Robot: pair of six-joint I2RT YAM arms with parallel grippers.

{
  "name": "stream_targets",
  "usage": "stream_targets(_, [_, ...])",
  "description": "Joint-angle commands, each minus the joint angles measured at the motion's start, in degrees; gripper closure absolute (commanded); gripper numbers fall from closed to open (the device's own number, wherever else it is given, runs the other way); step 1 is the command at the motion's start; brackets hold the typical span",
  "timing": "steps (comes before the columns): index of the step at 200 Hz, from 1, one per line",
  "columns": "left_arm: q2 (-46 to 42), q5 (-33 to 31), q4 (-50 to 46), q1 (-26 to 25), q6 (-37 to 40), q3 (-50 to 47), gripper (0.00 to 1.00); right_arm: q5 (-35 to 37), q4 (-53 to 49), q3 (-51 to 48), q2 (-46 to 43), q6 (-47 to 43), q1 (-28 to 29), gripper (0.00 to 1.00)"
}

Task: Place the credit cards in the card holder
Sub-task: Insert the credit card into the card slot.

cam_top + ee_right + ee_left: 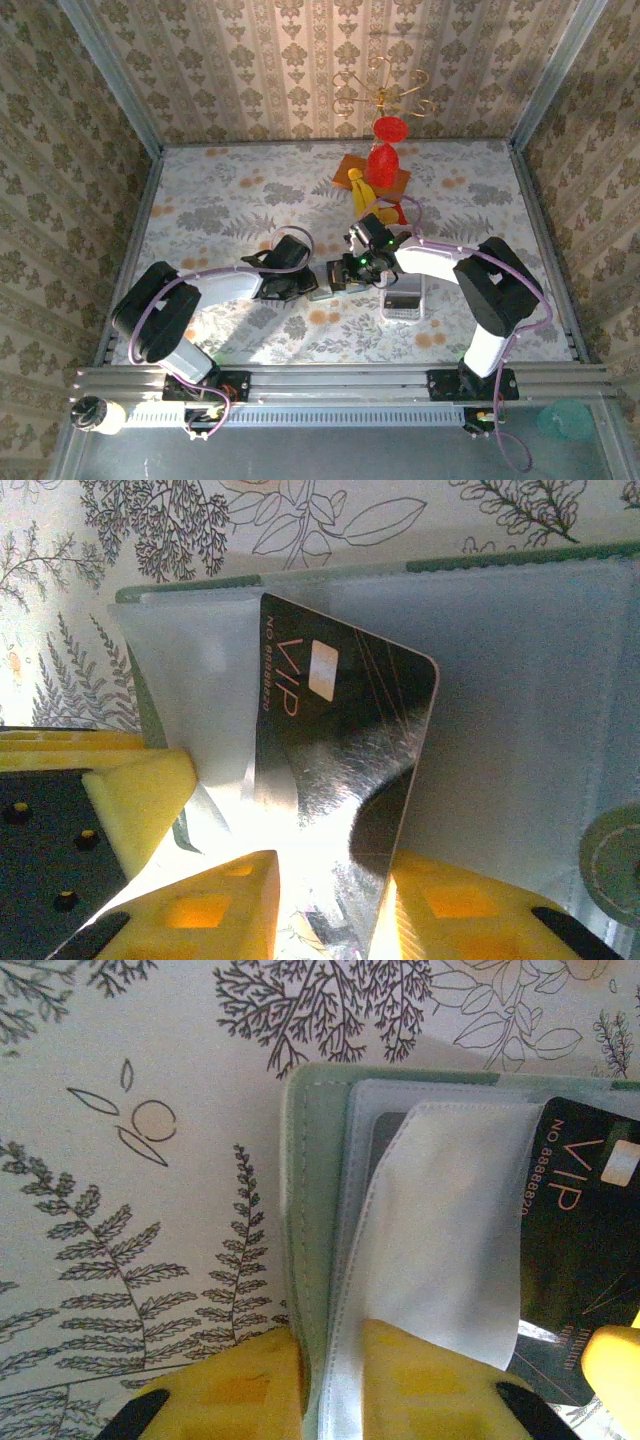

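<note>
As fingers [215, 910] pinch it, the card [330, 740] reads VIP.

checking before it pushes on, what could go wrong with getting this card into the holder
1. The black card sits tilted against the clear pocket, so a corner may catch on the pocket's edge instead of sliding in.
2. The left gripper pinches the card holder only at one edge; a push could twist it or pull it free.
3. The right gripper holds the card by its end, so it may pivot.
</note>
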Motion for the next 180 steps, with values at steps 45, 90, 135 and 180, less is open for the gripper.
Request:
stream_targets(45, [4.05, -0.01, -6.73, -0.76, -0.25, -2.19, 0.83, -6.78, -2.36, 0.37, -0.43, -0.87, -1.01, 0.9])
stream_targets(90, [4.2, 0.18, -6.99, -0.72, 0.02, -2.01, 0.83, -9.14, -2.75, -1.53, -1.86, -0.17, -3.43, 0.99])
stream_targets(135, [4.46, 0.39, -7.13, -0.72, 0.11, -1.75, 0.83, -11.96, -0.71, -2.9, -1.21, 1.05, -4.0, 0.99])
stream_targets(180, [4.59, 0.41, -7.17, -0.72, 0.11, -1.49, 0.83, -15.34, 1.32, -2.8, 0.21, 1.13, -4.02, 1.0])
